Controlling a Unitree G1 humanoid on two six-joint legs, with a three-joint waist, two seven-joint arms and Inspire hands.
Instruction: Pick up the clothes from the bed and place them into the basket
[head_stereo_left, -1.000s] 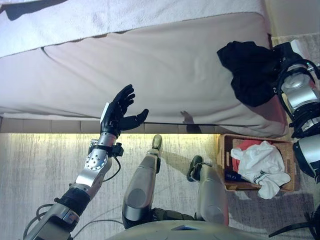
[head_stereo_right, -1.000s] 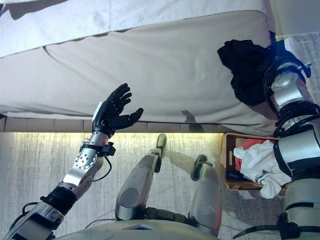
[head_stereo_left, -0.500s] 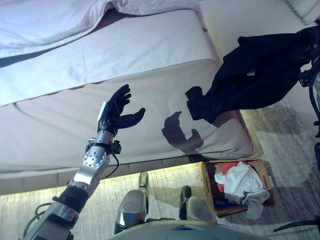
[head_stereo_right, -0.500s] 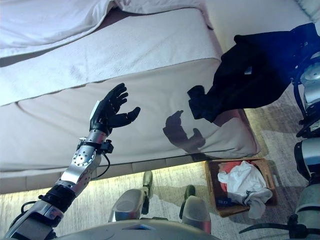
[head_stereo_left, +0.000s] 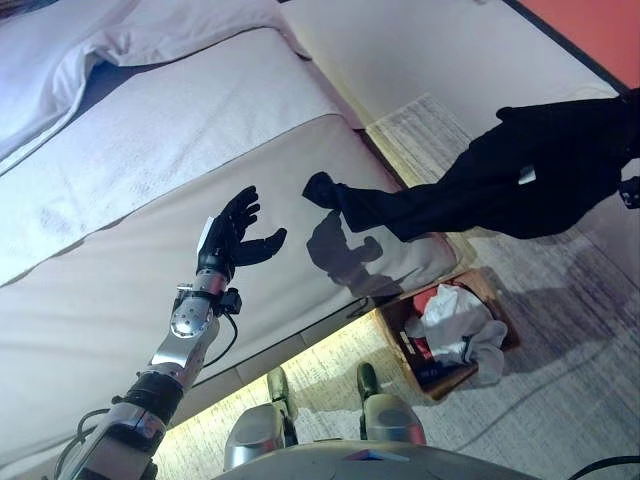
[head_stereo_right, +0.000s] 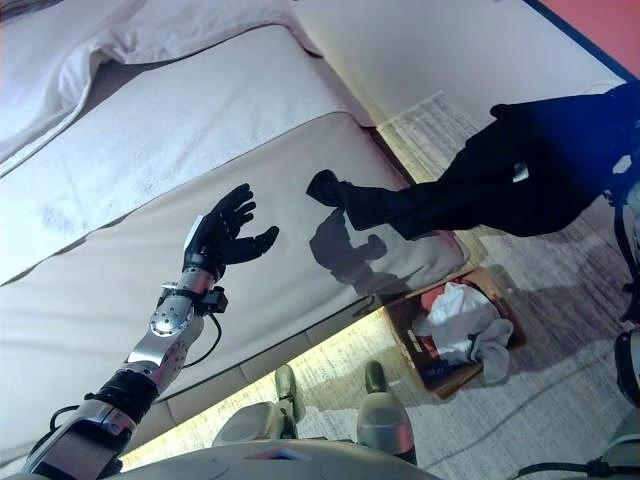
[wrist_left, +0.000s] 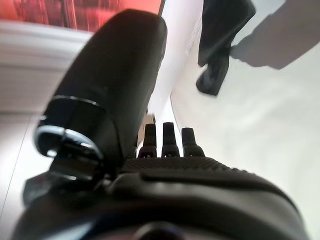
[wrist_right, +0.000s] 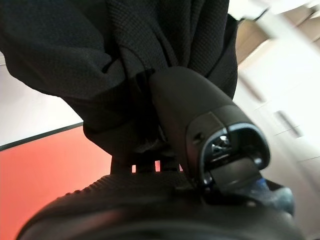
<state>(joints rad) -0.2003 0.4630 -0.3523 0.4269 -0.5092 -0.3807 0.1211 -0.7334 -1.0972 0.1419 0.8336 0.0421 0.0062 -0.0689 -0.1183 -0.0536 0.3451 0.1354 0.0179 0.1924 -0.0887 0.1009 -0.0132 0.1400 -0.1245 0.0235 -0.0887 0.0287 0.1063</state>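
A black garment (head_stereo_left: 520, 175) hangs in the air, stretched out from the right edge of the eye views over the bed's corner and the floor. In the right wrist view my right hand (wrist_right: 165, 200) is shut on the black garment (wrist_right: 125, 55), with its thumb pressed into the bunched cloth. The wicker basket (head_stereo_left: 495, 310) stands on the floor by the bed's corner, below the garment, with white clothes (head_stereo_left: 455, 325) and something red in it. My left hand (head_stereo_left: 232, 232) is open and empty, raised over the bed (head_stereo_left: 120, 170).
A white cover (head_stereo_left: 60, 60) lies crumpled at the bed's far side. A grey rug (head_stereo_left: 540, 380) covers the floor around the basket. A red wall (head_stereo_left: 590, 30) with a dark skirting runs at the far right.
The camera has swung, so the whole scene has shifted. My right hand has lifted the black garment off the bed's corner; it now hangs stretched in the air. My left hand stays raised and open.
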